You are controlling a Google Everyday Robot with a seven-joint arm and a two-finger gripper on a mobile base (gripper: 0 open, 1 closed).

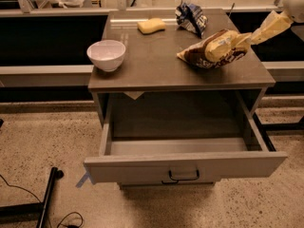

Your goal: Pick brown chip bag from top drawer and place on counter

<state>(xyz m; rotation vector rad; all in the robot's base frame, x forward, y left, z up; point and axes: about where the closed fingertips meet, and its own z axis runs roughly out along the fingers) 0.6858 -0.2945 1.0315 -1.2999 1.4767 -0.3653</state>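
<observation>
The brown chip bag (212, 51) lies tipped on its side on the right part of the counter (156, 65), its top pointing right. My gripper (259, 32) comes in from the upper right and hangs just above the counter's right edge, with its tip at the bag's top end. I cannot tell whether it touches the bag. The top drawer (185, 167) is pulled fully out below the counter, and nothing shows inside it. Its black bar handle (184, 176) is at the front.
A white bowl (106, 54) stands at the counter's left. A yellow sponge (151, 25) and a blue-and-white bag (191, 18) lie at the back. A black stand leg (47, 198) and cables lie on the floor at the lower left.
</observation>
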